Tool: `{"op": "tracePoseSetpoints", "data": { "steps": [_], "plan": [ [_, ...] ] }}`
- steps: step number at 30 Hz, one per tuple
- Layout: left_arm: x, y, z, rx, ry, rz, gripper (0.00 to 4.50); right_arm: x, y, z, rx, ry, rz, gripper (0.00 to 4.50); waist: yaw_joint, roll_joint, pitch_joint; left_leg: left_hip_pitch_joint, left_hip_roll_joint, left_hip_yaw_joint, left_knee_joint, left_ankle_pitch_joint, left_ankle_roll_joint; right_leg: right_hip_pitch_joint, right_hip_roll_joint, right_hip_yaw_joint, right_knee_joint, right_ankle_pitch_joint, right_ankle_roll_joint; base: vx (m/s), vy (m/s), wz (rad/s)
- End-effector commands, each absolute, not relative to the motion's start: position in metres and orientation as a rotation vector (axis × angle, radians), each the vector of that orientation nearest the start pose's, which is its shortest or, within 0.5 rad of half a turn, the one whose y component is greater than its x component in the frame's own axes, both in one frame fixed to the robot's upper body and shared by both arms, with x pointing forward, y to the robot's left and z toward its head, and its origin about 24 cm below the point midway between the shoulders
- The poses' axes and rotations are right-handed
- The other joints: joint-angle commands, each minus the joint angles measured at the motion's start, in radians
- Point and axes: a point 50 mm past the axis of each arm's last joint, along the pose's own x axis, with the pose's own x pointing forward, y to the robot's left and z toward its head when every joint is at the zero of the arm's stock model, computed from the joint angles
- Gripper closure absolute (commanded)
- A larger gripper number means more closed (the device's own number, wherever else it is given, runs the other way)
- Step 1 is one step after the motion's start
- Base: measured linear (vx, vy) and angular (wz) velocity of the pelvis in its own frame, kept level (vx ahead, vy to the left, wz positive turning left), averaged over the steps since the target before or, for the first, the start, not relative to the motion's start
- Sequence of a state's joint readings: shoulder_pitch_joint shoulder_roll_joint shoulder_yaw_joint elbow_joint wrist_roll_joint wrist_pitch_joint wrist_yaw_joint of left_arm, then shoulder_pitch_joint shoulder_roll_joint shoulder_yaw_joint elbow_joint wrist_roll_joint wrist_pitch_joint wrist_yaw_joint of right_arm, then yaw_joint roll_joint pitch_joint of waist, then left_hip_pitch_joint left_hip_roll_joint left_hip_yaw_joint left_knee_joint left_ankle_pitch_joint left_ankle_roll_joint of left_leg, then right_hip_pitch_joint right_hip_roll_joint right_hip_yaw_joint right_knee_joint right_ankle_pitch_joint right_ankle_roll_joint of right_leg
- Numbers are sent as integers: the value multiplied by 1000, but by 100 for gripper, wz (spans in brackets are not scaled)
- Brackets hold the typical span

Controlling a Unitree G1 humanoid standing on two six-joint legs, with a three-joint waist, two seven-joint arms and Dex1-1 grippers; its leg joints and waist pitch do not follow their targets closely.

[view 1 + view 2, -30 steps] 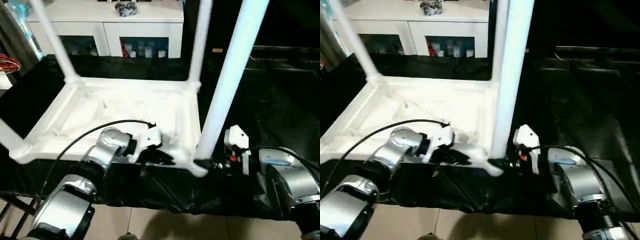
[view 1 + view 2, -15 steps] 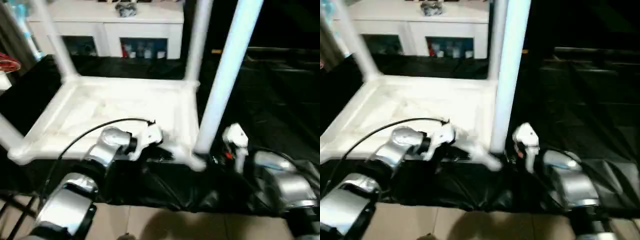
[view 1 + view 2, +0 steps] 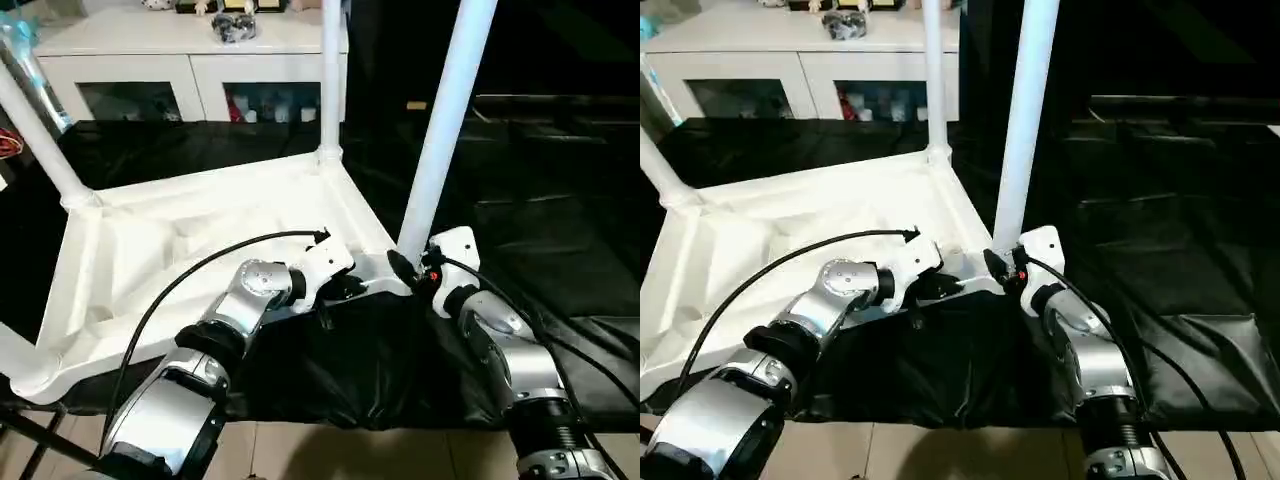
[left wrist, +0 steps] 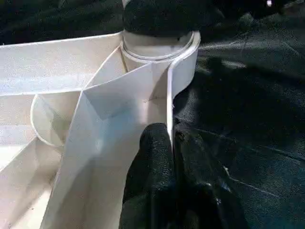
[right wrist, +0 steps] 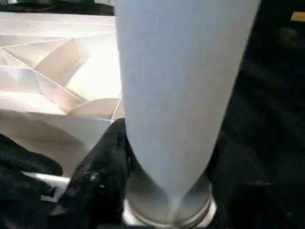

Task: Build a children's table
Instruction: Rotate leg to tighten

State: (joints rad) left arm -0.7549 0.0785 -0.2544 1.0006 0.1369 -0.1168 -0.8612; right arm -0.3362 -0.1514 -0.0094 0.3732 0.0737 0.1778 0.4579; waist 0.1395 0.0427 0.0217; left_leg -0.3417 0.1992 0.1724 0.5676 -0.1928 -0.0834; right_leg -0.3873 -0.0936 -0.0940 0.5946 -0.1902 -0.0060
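The white tabletop [image 3: 200, 240] lies upside down on the black cloth, at an angle to me, with white legs standing up from its corner sockets. My left gripper [image 3: 345, 290] is shut on the tabletop's near rim beside the near right corner; in the left wrist view its fingers [image 4: 150, 167] pinch that thin wall. My right gripper [image 3: 412, 272] is shut on the flared base of the near right leg [image 3: 440, 130]. In the right wrist view that leg [image 5: 176, 95] stands between the black fingers [image 5: 102, 176]. The far right leg [image 3: 330, 80] and the far left leg [image 3: 35, 135] stand upright.
A white cabinet [image 3: 200, 60] with glass doors stands behind the work surface. The black cloth [image 3: 540, 220] stretches to the right of the tabletop. Tiled floor [image 3: 330, 450] shows below its near edge. A black cable [image 3: 200, 270] arcs over my left forearm.
The tabletop has turned on the cloth, its near right corner going away from me with both grippers still on it. The view itself has also shifted.
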Motion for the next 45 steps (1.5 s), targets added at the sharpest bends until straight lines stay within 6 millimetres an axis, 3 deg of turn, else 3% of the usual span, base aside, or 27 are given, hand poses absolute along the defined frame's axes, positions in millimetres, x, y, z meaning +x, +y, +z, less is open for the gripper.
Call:
{"op": "tracePoseSetpoints", "data": {
  "steps": [1,5,12,15,19,23,24,29,31,33,34,35,39,41,44,45],
  "plan": [
    [330,28,44,354,217,-1243,450,288,-99,6,31,367,725,171,3,-21,-36,-12,27,-11,-72,-204,49,44,-66,51,-87,-300,-124,0,0,0],
    [332,42,43,370,222,-1244,450,284,-123,9,-34,351,762,134,6,-21,-36,-11,28,-10,-72,-215,54,46,-68,51,-90,-315,-124,0,0,0],
    [329,65,39,413,240,-1330,450,273,-190,38,-41,267,840,134,29,-20,-44,-16,31,-6,-59,-150,104,55,-64,49,-76,-183,-154,0,0,0],
    [327,67,41,399,230,-1391,450,267,-210,49,-4,255,865,134,36,-15,-47,-21,31,-6,-51,-113,119,52,-63,45,-67,-120,-177,0,0,0],
    [321,64,48,323,194,-1538,450,256,-237,63,11,254,871,134,50,-19,-48,-22,31,-4,-44,-92,142,51,-65,45,-67,-116,-181,0,0,0],
    [316,60,50,293,169,-1628,450,260,-253,62,-9,269,766,134,65,-17,-49,-21,31,-2,-41,-79,134,44,-65,45,-66,-137,-183,0,0,0],
    [315,59,50,298,156,-1647,450,263,-257,63,-19,261,718,134,68,-13,-51,-20,32,-2,-40,-79,126,43,-64,45,-62,-126,-189,0,0,0],
    [313,55,51,316,128,-1663,450,272,-261,65,-32,247,631,134,71,-13,-53,-21,34,-4,-38,-79,116,43,-64,44,-57,-95,-196,0,0,0],
    [317,56,51,382,94,-1599,450,275,-250,67,-30,229,659,134,72,-16,-54,-27,31,-4,-32,-68,131,44,-62,42,-52,-63,-190,0,0,0],
    [318,57,51,385,98,-1583,450,277,-245,67,-29,221,671,134,73,-12,-53,-26,33,-4,-32,-72,131,42,-65,42,-54,-84,-185,0,0,0],
    [320,61,53,387,93,-1566,406,279,-238,67,-27,211,686,121,72,-17,-53,-27,33,-4,-32,-73,131,43,-64,42,-53,-87,-183,0,0,0],
    [321,65,54,377,97,-1566,406,280,-234,67,-29,206,691,121,71,-16,-52,-28,33,-5,-34,-73,125,43,-65,41,-52,-102,-180,0,0,0],
    [322,79,60,330,114,-1563,368,288,-223,67,-31,187,689,121,58,-16,-48,-27,37,-6,-42,-111,92,39,-68,43,-54,-156,-190,0,0,0],
    [318,93,62,292,152,-1577,365,295,-218,68,-38,170,667,121,53,-24,-47,-27,39,-5,-45,-110,85,41,-71,45,-51,-162,-191,0,0,0],
    [311,110,67,244,212,-1605,347,307,-214,69,-47,158,619,121,36,-20,-44,-28,38,-2,-48,-112,66,34,-69,47,-51,-192,-194,0,0,0],
    [311,110,68,243,213,-1605,332,307,-214,69,-48,158,619,121,34,-25,-43,-23,37,0,-47,-115,62,32,-67,48,-52,-192,-195,0,0,0]
  ]
}}
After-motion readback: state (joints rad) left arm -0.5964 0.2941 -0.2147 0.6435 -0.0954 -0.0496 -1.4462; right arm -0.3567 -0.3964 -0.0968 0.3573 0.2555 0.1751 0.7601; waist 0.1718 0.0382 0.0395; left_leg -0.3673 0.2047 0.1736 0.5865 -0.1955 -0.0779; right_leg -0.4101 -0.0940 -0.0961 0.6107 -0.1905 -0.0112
